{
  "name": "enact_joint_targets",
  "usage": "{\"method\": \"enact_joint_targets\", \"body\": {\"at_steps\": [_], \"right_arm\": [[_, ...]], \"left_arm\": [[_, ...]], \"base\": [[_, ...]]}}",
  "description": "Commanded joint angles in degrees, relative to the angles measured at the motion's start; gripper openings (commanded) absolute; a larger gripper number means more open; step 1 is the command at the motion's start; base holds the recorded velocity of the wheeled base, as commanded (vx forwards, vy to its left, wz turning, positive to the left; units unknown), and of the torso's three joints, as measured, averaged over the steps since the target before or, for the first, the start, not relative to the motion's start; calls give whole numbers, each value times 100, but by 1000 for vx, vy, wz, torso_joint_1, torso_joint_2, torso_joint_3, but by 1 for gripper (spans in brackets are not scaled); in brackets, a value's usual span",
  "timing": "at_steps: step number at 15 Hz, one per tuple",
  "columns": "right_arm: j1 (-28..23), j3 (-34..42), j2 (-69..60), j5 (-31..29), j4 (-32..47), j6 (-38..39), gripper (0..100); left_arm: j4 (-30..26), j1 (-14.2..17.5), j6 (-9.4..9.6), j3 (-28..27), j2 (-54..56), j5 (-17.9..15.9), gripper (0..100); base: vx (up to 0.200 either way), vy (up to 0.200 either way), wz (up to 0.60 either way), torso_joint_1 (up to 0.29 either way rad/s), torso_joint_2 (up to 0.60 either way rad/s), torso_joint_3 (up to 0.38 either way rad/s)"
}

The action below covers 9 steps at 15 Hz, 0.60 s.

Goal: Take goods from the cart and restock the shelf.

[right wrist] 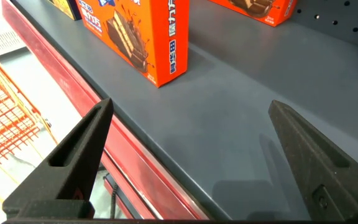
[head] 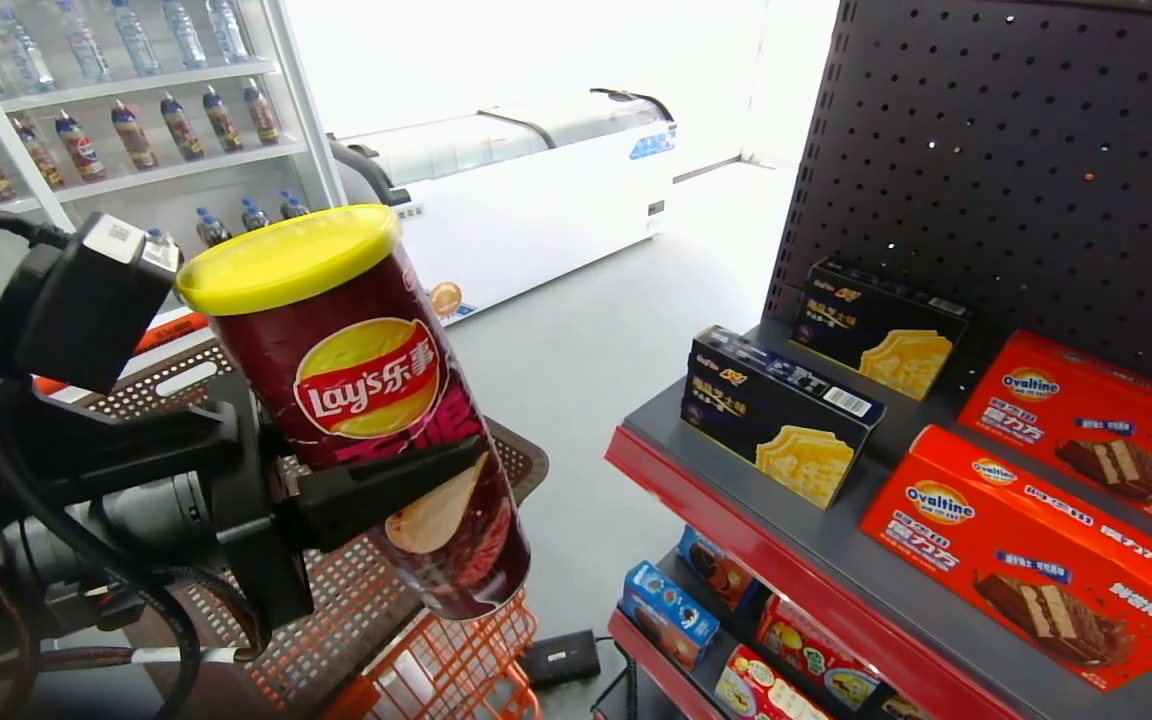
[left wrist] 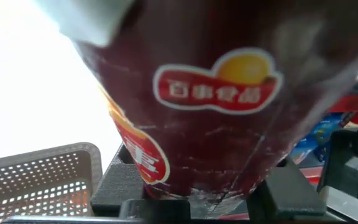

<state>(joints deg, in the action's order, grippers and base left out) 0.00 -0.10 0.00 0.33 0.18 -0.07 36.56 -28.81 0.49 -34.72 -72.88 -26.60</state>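
Mid-task, as judged: one can of crisps [head: 366, 400] is out of the cart [head: 436, 670] but not yet on the shelf [head: 836, 570]. It hangs in the air above the cart's mesh, well apart from the shelf edge. Left gripper [head: 376, 470] pinches the can at mid-body, jaws on either side of the barrel. Right gripper [right wrist: 191, 109] hovers over bare grey shelf, jaws spread, holding nothing, near an orange box [right wrist: 148, 37]. Left to do: carry across, set down. Can's long axis is near upright but tilted, with the yellow lid [head: 286, 255] up and leaning to the robot's left and the base low toward the shelf side.
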Motion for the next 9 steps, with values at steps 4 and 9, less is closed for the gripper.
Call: {"method": "enact_joint_targets", "body": {"at_steps": [4,9], "right_arm": [[0,1,0,2,-1,-1,100],[0,1,0,11,-1,-10,100]], "left_arm": [[0,-72,13,27,1,-38,0],[-351,-582,57,97,168,-21,0]], "base": [[0,0,0,0,0,0],[0,0,0,0,0,0]]}}
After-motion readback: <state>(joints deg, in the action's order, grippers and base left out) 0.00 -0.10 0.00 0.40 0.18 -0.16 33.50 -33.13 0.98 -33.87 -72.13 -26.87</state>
